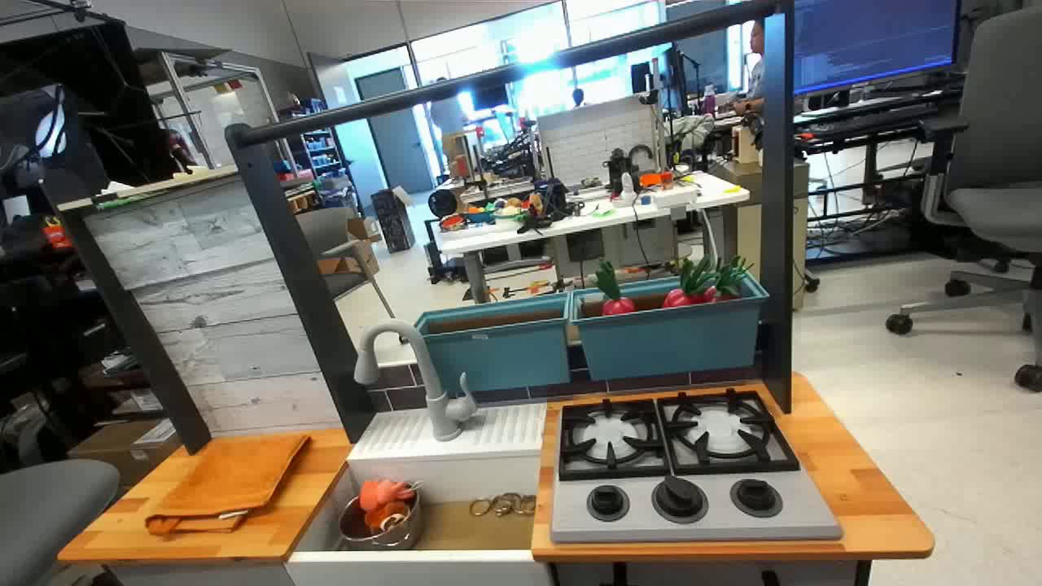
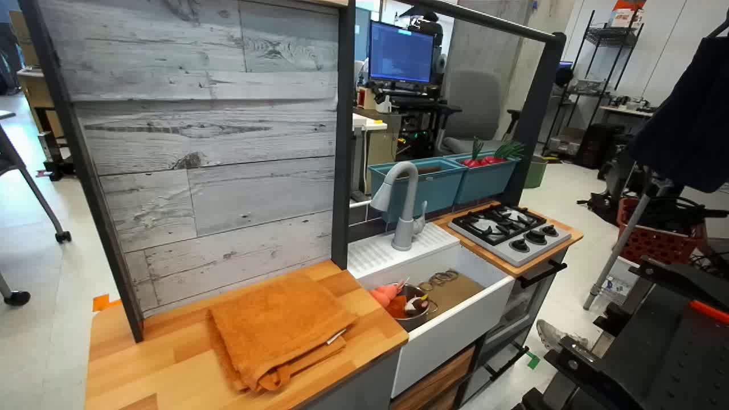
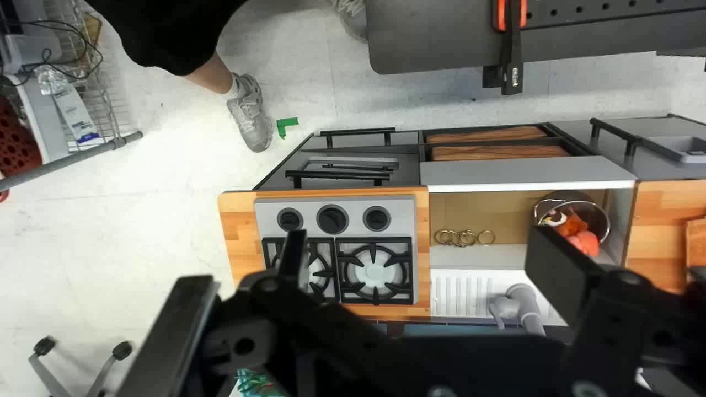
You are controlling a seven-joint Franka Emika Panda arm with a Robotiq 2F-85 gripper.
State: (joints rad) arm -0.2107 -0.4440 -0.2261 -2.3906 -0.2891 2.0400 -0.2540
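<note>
In the wrist view, the pale floor [image 3: 149, 231] lies lower than the gripper [image 3: 380, 259]. Off to one side of the gripper, and low down, there is a person's leg [image 3: 212, 74] with a grey shoe [image 3: 251, 118]; just beside the shoe there is some green tape [image 3: 285, 125]. Farther out on this same side are a metal pole [image 3: 71, 159] and a red basket [image 3: 25, 146], which the picture edge cuts. Also on this side, a chair base [image 3: 45, 376] shows two casters [image 3: 44, 345].
</note>
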